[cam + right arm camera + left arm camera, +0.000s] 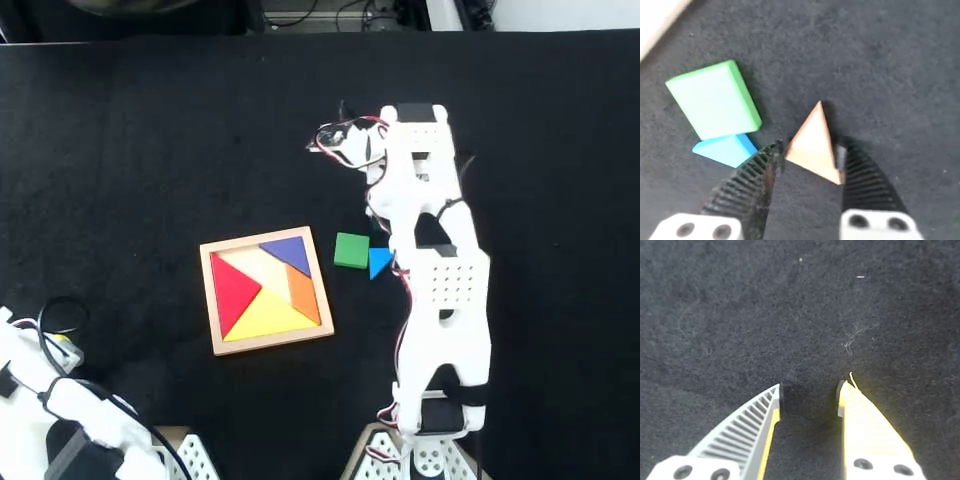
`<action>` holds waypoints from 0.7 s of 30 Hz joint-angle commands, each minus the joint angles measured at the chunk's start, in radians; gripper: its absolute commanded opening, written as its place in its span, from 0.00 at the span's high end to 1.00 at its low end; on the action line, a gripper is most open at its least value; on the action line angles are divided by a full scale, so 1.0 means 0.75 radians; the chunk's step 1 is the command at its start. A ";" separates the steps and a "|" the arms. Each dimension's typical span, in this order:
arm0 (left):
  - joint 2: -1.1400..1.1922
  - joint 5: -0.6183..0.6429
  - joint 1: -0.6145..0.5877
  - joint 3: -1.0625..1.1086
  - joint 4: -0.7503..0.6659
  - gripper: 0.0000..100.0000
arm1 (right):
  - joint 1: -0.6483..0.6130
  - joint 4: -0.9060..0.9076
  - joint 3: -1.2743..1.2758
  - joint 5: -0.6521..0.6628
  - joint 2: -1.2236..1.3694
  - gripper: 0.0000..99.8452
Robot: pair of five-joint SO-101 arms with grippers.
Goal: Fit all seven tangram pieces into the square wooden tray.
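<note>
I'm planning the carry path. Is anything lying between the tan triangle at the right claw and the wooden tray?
Yes. The green square and the blue triangle lie on the cloth between the tan triangle at the right claw and the tray; lifting over them looks safest.

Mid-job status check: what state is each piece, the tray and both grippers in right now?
tray: partly filled, four coloured pieces in, pale gap left.
green square: flat on the table, outside the tray.
blue triangle: on the table, touching the green square.
tan triangle: not yet clamped, outside the tray.
right gripper: closing on the tan triangle.
left gripper: open, empty.
</note>
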 commanded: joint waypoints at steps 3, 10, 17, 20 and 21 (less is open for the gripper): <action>-0.027 -0.006 0.015 -0.009 -0.012 0.80 | 0.029 0.023 0.069 -0.006 0.026 0.90; -0.027 -0.006 0.015 -0.009 -0.012 0.80 | 0.029 -0.053 0.060 -0.006 0.026 0.99; -0.027 -0.006 0.015 -0.009 -0.012 0.80 | 0.020 -0.078 -0.003 -0.029 0.017 0.99; -0.027 -0.006 0.015 -0.009 -0.012 0.80 | 0.020 -0.051 -0.134 -0.158 0.015 0.99; -0.027 -0.006 0.015 -0.009 -0.012 0.80 | 0.020 -0.020 -0.197 -0.198 0.017 0.99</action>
